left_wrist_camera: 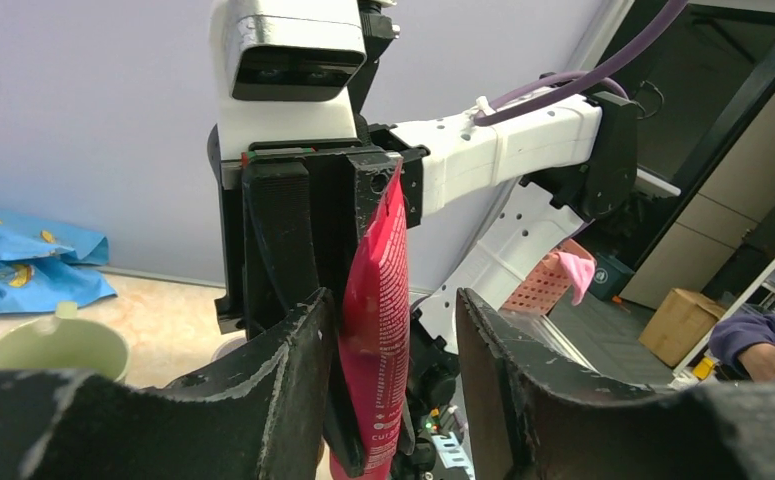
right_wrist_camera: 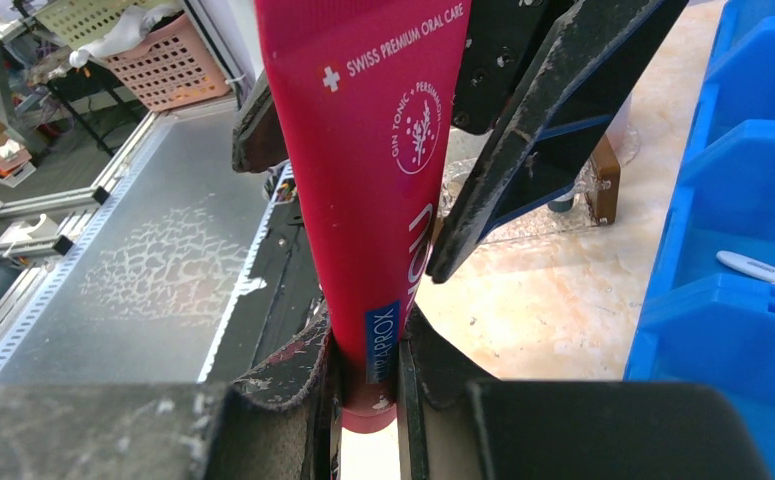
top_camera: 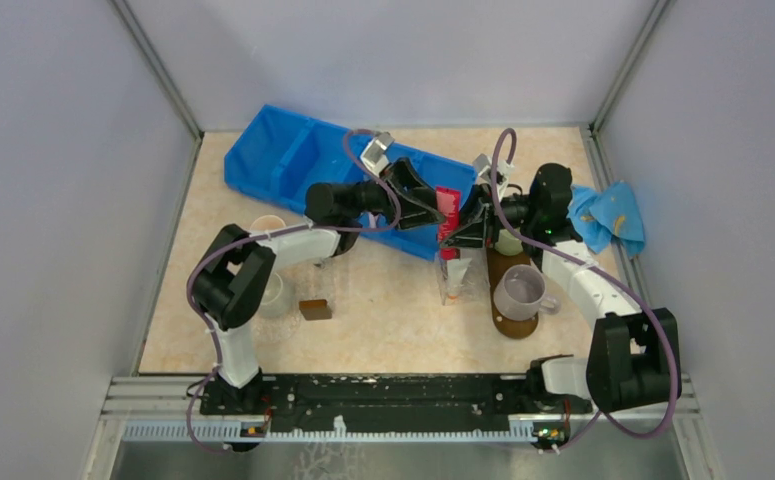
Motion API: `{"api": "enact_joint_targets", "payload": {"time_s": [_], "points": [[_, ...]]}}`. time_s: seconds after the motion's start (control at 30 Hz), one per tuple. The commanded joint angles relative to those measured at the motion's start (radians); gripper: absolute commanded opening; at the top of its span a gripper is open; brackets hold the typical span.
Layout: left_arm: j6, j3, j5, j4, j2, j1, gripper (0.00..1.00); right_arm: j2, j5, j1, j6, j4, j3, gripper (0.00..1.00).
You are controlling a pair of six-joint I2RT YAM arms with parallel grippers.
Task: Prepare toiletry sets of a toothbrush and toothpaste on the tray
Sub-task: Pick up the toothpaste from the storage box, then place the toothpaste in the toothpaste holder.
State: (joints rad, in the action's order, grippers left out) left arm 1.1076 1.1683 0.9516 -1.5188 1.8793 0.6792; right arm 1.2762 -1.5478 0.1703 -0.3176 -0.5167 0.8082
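Top external view: looking down on both arms meeting at the near wall of a long blue plastic compartment bin (top_camera: 263, 150), sharing a glossy red toothpaste tube (top_camera: 448, 212) between them. Clamping firmly on one end of that tube with the right gripper (top_camera: 466, 226), fingers pressing both flat faces, as seen from the right wrist. Holding the left gripper (top_camera: 433, 207) spread apart around the tube, the tube's long axis crossing the gap, sitting close against one finger and leaving space beside the other, a detail showing only from the left wrist. Lying toward the near right of both grippers: the flat dark brown oval tray (top_camera: 511, 325), carrying a pale mug (top_camera: 520, 292) and sitting closer to the right arm, though the left arm is about to take over the tube. Appearing only from the right wrist: a thin pale toothbrush (right_wrist_camera: 758, 268) resting inside a bin compartment.
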Motion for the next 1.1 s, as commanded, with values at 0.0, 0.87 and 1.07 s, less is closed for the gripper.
{"api": "enact_joint_targets", "payload": {"time_s": [0.0,0.87,1.07], "points": [[0.018,0.023,0.022,-0.165,-0.005,0.008,0.53,-0.025,-0.02,0.012,0.011,-0.055,0.036,0.02],[0.006,0.019,0.035,-0.183,-0.011,0.008,0.0,-0.027,0.015,0.013,0.495,0.554,0.147,0.55],[-0.064,-0.028,0.017,-0.14,-0.061,-0.006,0.0,-0.036,0.053,-0.006,0.701,0.805,0.202,0.71]]}}
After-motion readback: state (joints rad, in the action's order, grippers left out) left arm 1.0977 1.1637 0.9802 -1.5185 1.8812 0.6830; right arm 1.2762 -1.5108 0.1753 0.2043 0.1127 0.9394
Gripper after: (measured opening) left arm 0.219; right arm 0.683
